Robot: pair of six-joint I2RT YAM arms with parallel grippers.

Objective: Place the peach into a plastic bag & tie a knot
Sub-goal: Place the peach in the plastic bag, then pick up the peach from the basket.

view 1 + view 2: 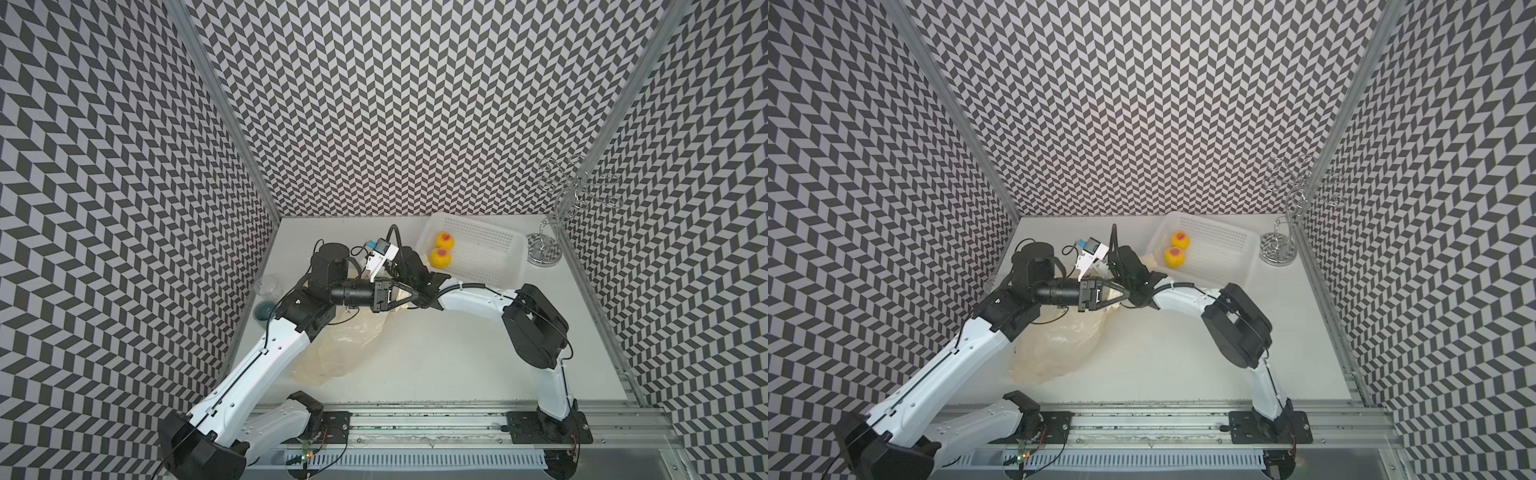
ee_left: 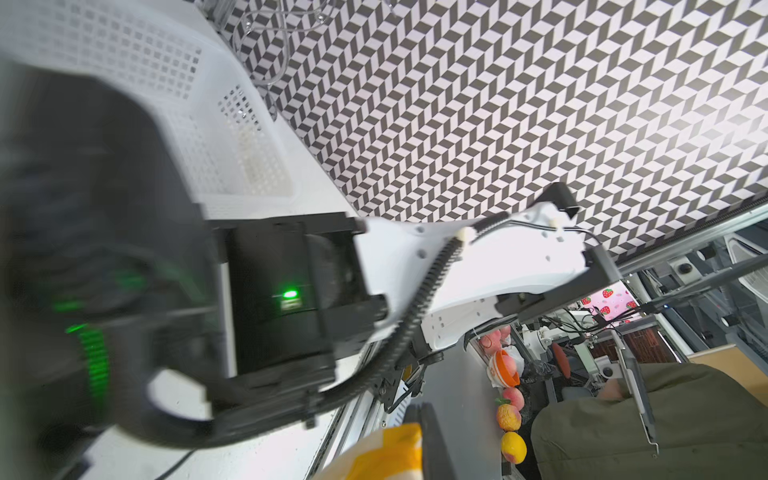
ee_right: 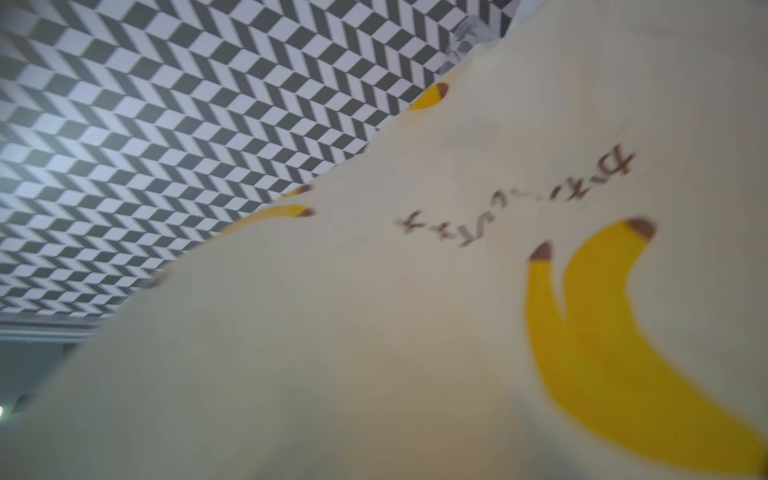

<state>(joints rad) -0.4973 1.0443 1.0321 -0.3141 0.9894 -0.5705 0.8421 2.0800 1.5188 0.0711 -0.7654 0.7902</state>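
Top views show white table boxed by chevron walls.

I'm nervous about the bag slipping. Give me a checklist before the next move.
1. Hold of left gripper on plastic bag: ok, shut, film beside its finger.
2. Hold of right gripper: cannot tell, jaws hidden.
3. Peach inside bag: cannot tell; two peaches lie in the basket.
4. State of knot: cannot tell, arms cover it.
5. Bag body resting on table: ok.
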